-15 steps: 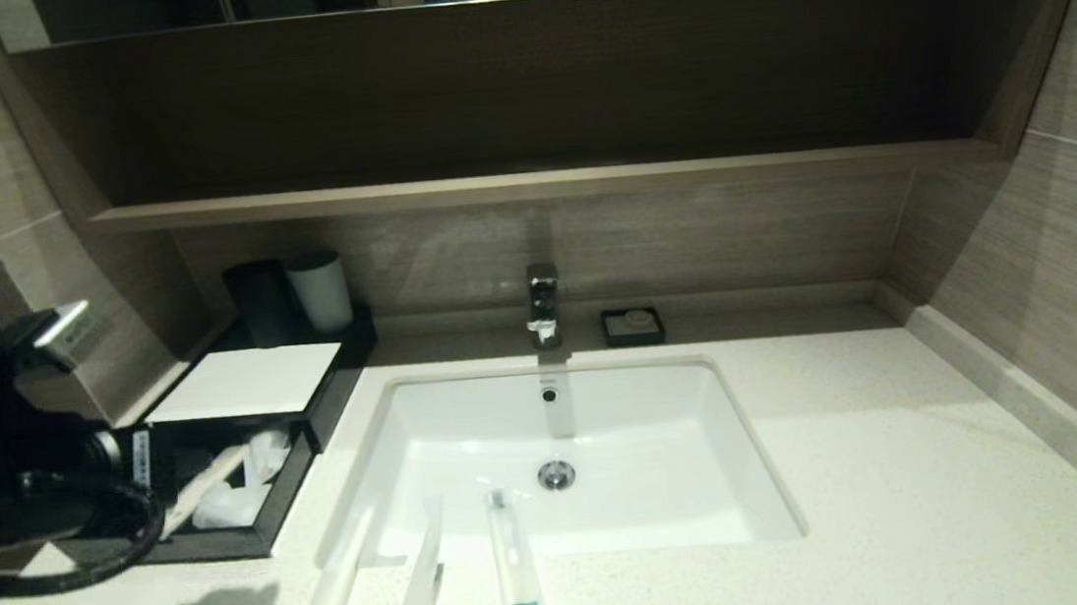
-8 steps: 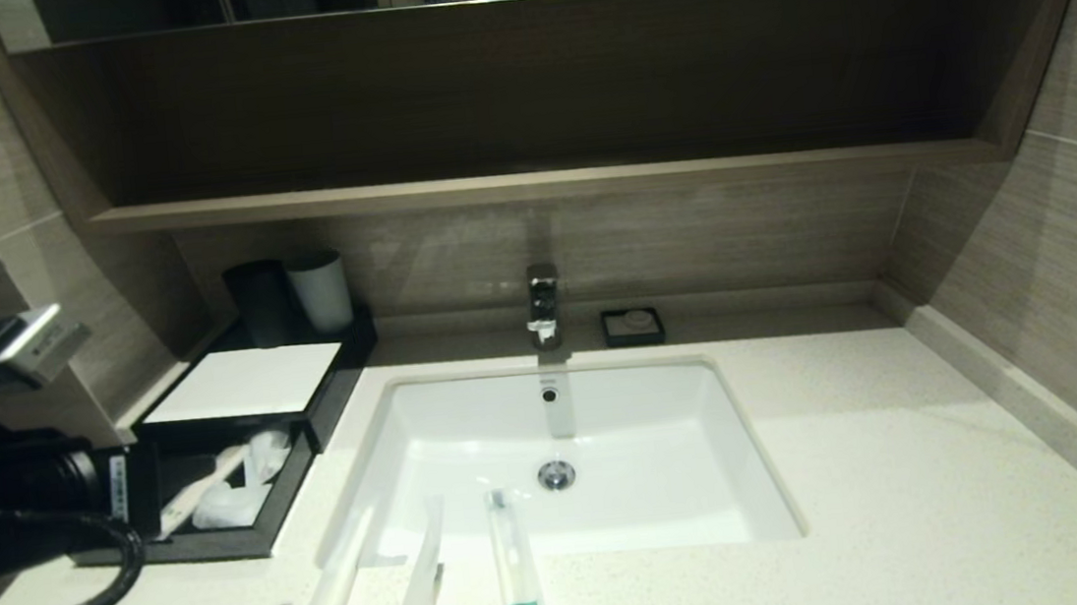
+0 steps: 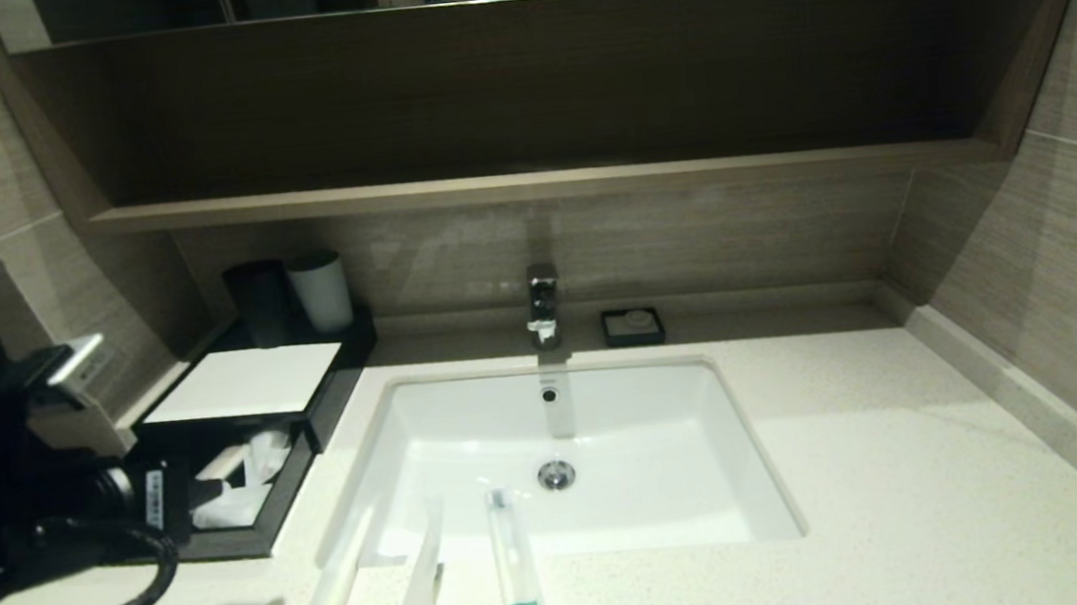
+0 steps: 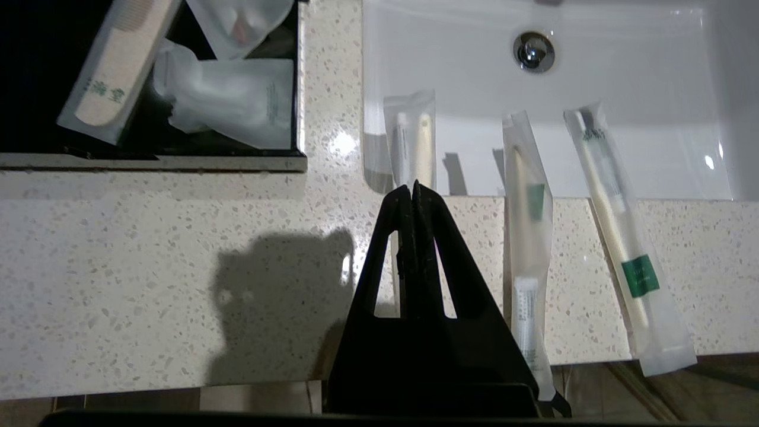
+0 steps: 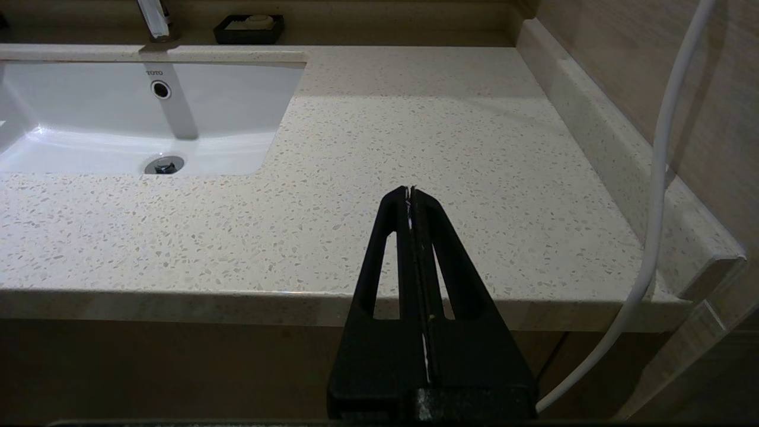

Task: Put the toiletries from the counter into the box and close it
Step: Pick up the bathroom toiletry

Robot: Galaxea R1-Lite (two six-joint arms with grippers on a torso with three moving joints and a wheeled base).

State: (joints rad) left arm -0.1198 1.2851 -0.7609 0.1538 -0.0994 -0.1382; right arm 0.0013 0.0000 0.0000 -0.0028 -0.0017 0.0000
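Three wrapped sticks point(image 4: 528, 249) lie side by side across the sink point(image 4: 652, 89) edge, lower centre | left gripper point(image 4: 413, 188) above the counter point(image 4: 148, 267), fingers pressed together, holding nothing | right gripper point(image 5: 410, 191) likewise closed and empty

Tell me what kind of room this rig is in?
Likely a hotel bathroom: a stone counter with an undermount sink and tap, wrapped toiletries laid out, and a soap dish at the back wall.
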